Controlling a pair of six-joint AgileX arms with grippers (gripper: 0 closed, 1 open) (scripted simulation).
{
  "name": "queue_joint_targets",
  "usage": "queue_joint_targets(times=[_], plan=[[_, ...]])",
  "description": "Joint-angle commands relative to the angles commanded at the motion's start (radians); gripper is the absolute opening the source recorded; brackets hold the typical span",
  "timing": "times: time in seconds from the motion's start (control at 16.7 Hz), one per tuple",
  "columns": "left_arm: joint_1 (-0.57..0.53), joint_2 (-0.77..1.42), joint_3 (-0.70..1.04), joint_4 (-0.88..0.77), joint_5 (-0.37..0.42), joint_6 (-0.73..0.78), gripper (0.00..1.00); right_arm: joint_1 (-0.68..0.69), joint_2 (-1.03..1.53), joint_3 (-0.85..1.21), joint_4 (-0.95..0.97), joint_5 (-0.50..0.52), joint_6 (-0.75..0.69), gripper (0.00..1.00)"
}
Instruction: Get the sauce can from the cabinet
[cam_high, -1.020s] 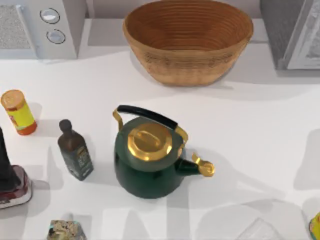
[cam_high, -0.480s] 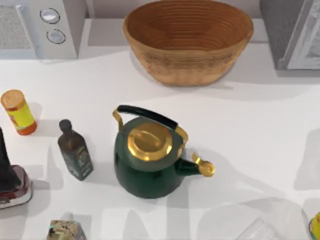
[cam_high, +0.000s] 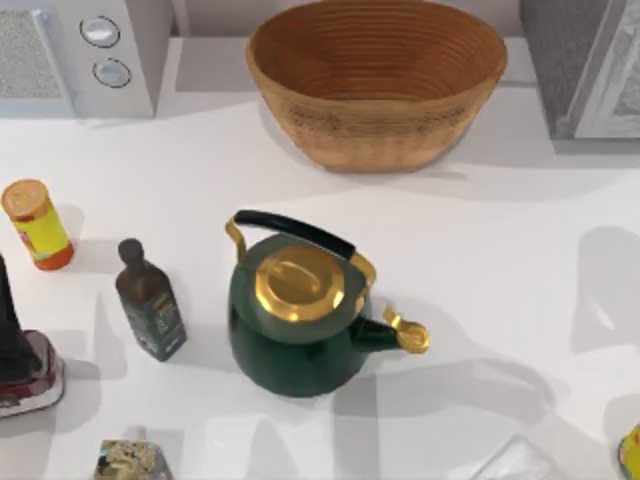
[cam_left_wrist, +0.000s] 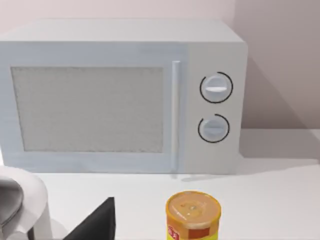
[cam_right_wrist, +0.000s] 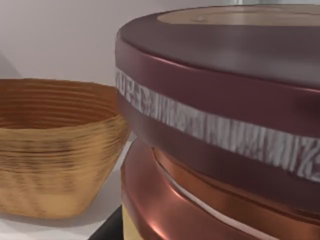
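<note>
Kettle (cam_high: 295, 320) blocks centre, bare table (cam_high: 500, 240) on its right

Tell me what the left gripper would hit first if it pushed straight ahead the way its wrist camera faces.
Probably the yellow orange-capped container, standing just ahead; behind it stands the microwave. Depth is hard to judge.

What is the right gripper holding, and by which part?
Cannot be told: the sauce can sits close before the right wrist camera, any grip hidden.
</note>
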Motion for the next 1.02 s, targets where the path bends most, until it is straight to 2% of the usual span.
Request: queue_joint_targets(times=[0.6, 0.84, 1.02], plan=[[0.0, 0.0, 0.0, 0.0, 0.0, 0.0, 1.0, -0.11, 1.009, 0.14, 0.882, -0.491, 0.012, 0.0], [0.0, 0.0, 0.0, 0.0, 0.0, 0.0, 1.0, -0.148, 1.312, 0.178, 1.142, -0.629, 0.016, 0.0], [0.0, 0.0, 0.0, 0.0, 0.0, 0.0, 1.0, -0.167, 1.443, 0.194, 1.252, -0.69, 0.018, 0.0]])
